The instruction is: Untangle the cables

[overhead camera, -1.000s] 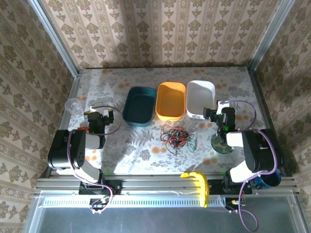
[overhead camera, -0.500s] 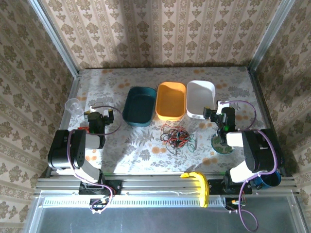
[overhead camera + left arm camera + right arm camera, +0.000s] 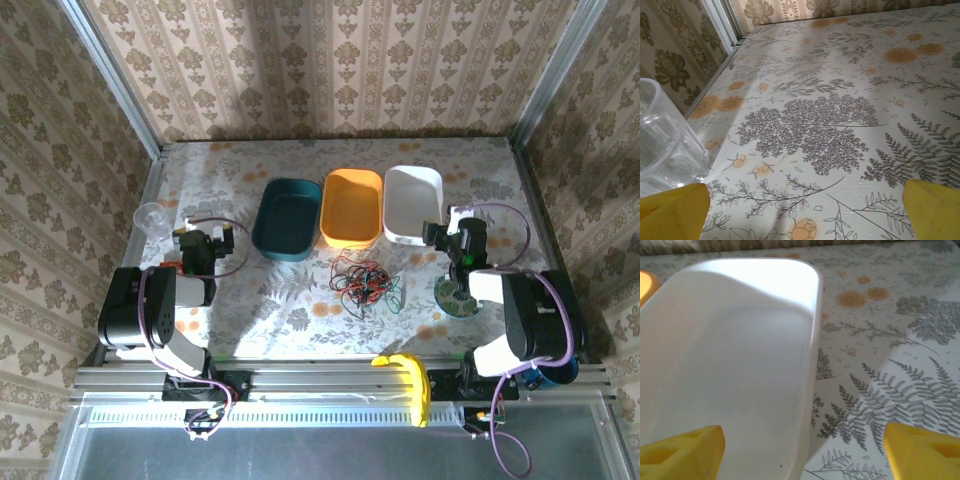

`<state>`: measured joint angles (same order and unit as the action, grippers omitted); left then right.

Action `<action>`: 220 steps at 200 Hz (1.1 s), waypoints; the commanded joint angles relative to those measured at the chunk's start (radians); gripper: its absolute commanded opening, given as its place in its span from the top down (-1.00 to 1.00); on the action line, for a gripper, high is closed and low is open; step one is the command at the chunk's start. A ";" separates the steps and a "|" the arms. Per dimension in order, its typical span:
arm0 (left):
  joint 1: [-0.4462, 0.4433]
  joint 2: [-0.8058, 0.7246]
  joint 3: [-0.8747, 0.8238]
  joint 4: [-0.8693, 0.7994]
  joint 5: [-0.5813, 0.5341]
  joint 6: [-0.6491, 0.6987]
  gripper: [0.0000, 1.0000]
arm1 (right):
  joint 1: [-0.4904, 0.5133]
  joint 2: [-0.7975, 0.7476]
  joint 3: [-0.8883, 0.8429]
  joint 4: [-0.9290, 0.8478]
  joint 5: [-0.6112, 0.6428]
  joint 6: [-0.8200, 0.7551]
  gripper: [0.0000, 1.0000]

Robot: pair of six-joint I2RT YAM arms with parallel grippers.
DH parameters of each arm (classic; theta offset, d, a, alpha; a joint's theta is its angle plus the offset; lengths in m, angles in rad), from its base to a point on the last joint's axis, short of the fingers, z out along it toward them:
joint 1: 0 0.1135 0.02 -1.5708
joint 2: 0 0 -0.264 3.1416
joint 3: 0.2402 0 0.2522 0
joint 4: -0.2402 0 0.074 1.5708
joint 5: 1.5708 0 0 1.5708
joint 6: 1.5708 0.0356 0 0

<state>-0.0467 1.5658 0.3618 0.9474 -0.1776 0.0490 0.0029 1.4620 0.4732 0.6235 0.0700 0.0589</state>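
The cables (image 3: 362,281) lie in a loose tangle of thin black, red and green wires on the floral tablecloth, in front of the orange bin. My left gripper (image 3: 204,241) rests low at the table's left side, well left of the tangle. In the left wrist view the left gripper (image 3: 805,220) is open, its yellow fingertips (image 3: 670,212) far apart over bare cloth. My right gripper (image 3: 448,233) sits right of the tangle, by the white bin's near right corner. The right gripper (image 3: 805,452) is open, straddling the bin's rim, its fingertips (image 3: 925,450) holding nothing.
A teal bin (image 3: 287,218), an orange bin (image 3: 351,207) and a white bin (image 3: 412,203) stand in a row behind the cables. A clear cup (image 3: 150,216) stands far left, close to my left finger (image 3: 665,140). A round dish (image 3: 458,298) lies under the right arm. A yellow object (image 3: 405,380) sits on the front rail.
The right arm has shifted slightly toward the far right. The left arm and the cables have not moved.
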 commanded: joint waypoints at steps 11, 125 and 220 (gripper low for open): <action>-0.005 -0.115 0.087 -0.213 -0.052 -0.009 -1.00 | 0.079 -0.193 0.182 -0.425 0.212 0.082 -0.63; -0.650 -0.249 0.350 -0.736 0.204 -0.261 -1.00 | 0.556 -0.209 0.386 -1.024 -0.009 0.178 -0.58; -0.809 0.074 0.666 -1.018 0.408 0.006 -1.00 | 0.367 -0.121 0.429 -1.302 -0.222 0.304 -0.33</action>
<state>-0.8402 1.6135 0.9863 0.0181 0.1585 -0.0257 0.3969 1.3510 0.8917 -0.5426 -0.0929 0.3080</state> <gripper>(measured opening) 0.999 0.690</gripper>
